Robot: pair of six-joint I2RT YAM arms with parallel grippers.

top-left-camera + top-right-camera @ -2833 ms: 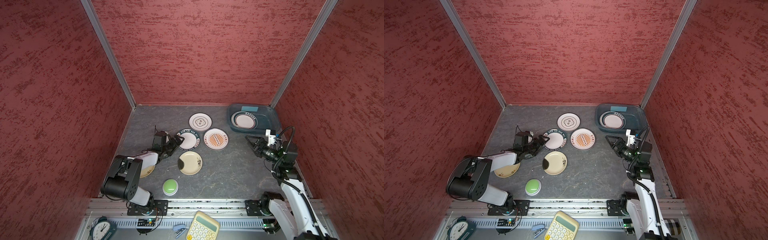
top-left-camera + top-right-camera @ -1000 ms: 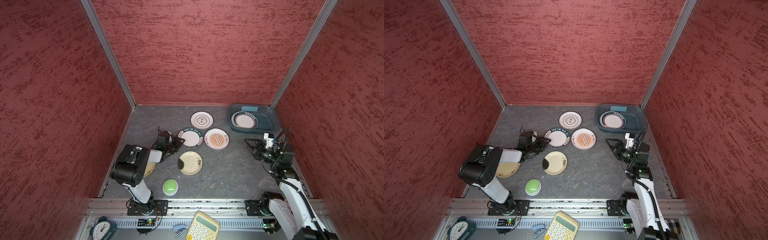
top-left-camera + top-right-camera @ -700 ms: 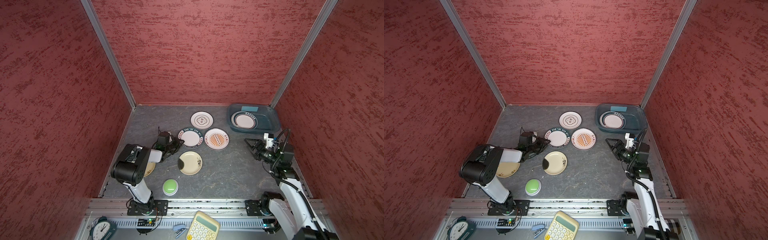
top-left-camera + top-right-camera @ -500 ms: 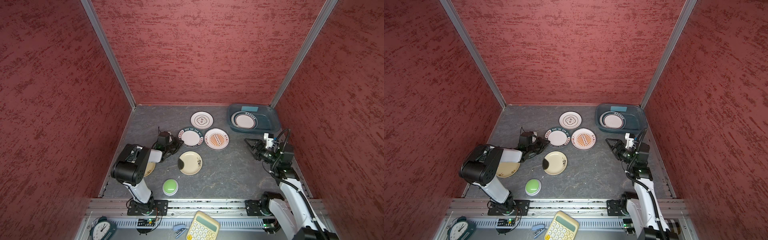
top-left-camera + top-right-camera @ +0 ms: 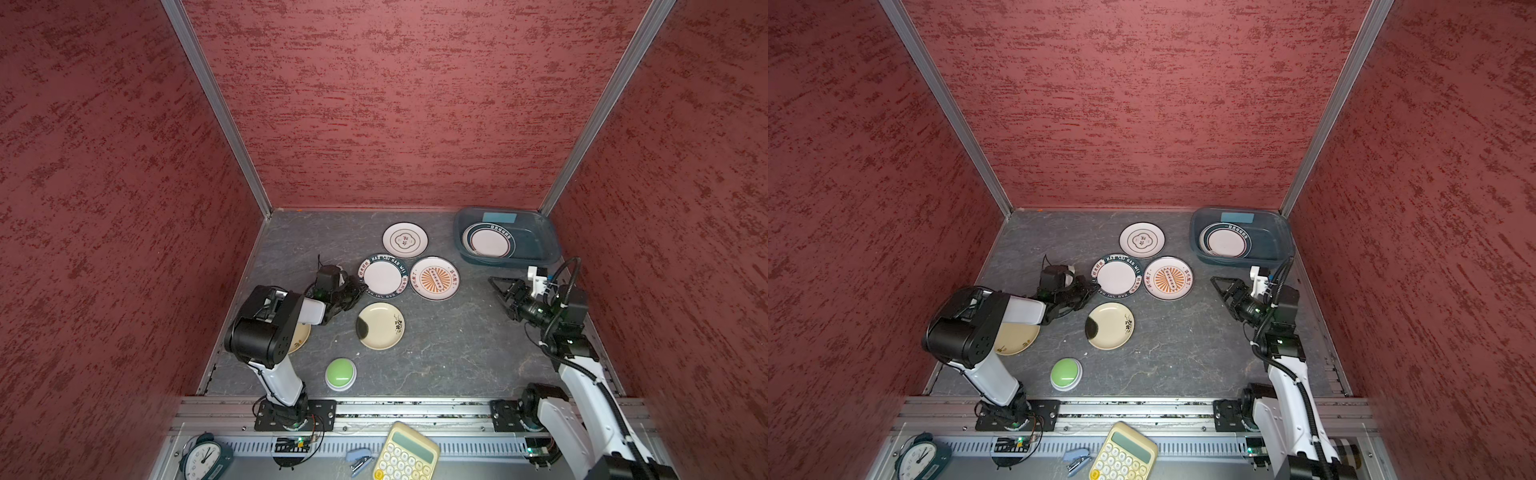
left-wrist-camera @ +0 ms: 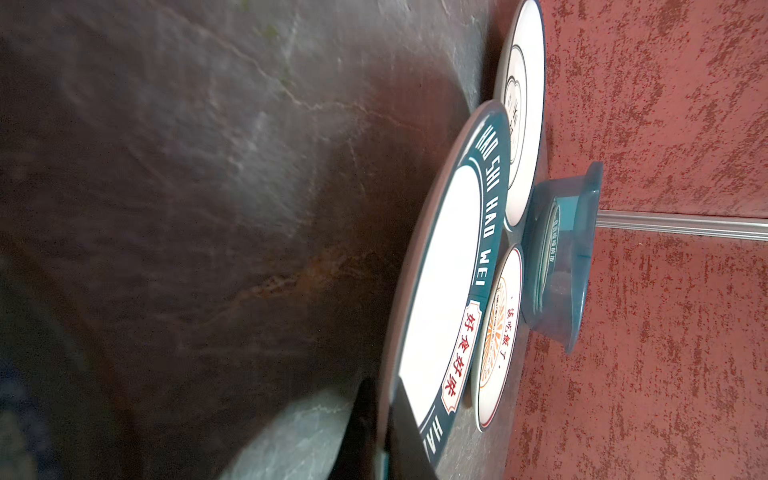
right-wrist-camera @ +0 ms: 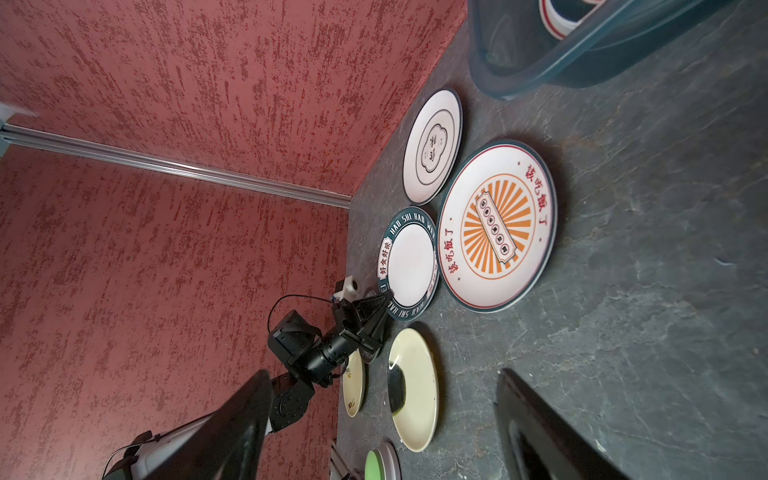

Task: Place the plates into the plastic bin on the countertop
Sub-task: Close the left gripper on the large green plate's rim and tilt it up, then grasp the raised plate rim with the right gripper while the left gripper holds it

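My left gripper point(image 5: 360, 286) point(image 6: 384, 399) is shut on the near rim of the white plate with the dark-green lettered rim point(image 5: 382, 276) point(image 6: 440, 291). That plate lies mid-countertop point(image 5: 449, 345). Beside it lie an orange-sunburst plate point(image 5: 434, 278), a white plate with a clover print point(image 5: 404, 240) and a cream-yellow plate point(image 5: 380, 326). Another cream plate point(image 5: 301, 336) is half hidden under the left arm. The plastic bin point(image 5: 536, 249) at the back right holds a green-rimmed plate point(image 5: 488, 243). My right gripper point(image 5: 498, 291) point(image 7: 382, 374) hovers open and empty in front of the bin.
A green dome button point(image 5: 340, 372) sits near the front edge. Red walls close in the left, back and right sides. On the rail shelf in front lie a calculator point(image 5: 405, 455), a clock point(image 5: 203, 457) and a small stapler point(image 5: 360, 460).
Over the last second the left jaws closed onto the green-rimmed plate's rim. The right arm dipped slightly earlier, then held still and open.
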